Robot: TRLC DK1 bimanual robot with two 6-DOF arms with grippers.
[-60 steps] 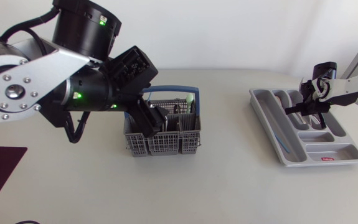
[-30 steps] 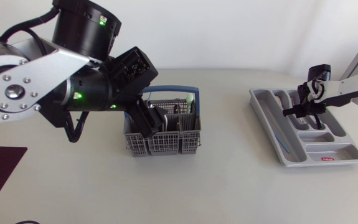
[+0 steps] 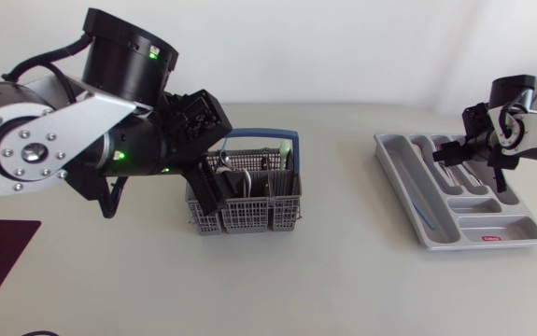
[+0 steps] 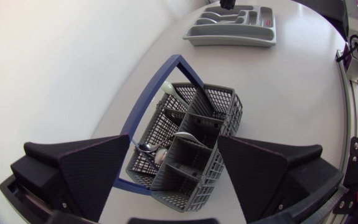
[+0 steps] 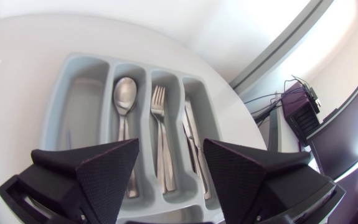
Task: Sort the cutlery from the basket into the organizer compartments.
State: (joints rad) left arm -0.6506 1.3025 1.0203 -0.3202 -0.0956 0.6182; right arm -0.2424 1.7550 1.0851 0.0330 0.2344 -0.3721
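Left hand (image 3: 214, 187) sits over the basket (image 3: 259, 215), at the end nearest its own arm, and it's released. The wrist camera has the two black fingers (image 4: 85, 168) spread wide, with the grey mesh basket framed between and beneath them and nothing gripped. Is a fingertip brushing the mesh? Can't tell from either angle.

Look down inside: a basket spoon (image 4: 147, 148) lies bowl-up in the cell closest under the hand, just inside the blue handle (image 4: 142, 109). At the far end, ahead of the hand, a pale green utensil (image 4: 167, 88) pokes up against that same blue hoop. From above, more metal handles stand in the cells, too bunched to tell apart.

Over to the right hand (image 3: 476, 161): released as well, fingers apart and empty, hanging above the organizer (image 3: 394, 166). Its wrist camera looks straight down into the grey tray. Right under the gap between the fingers the fork (image 5: 159, 102) lies flat in its long slot, tines pointing away from the hand. In the next slot over, ahead of one finger, is the sorted spoon (image 5: 124, 93), bowl at the far end. On the fork's other side, ahead of the other finger, the knives (image 5: 191, 134) lie lengthwise.

Basket and organizer stand well apart on the white worktop (image 3: 343, 271), each under its own hand.
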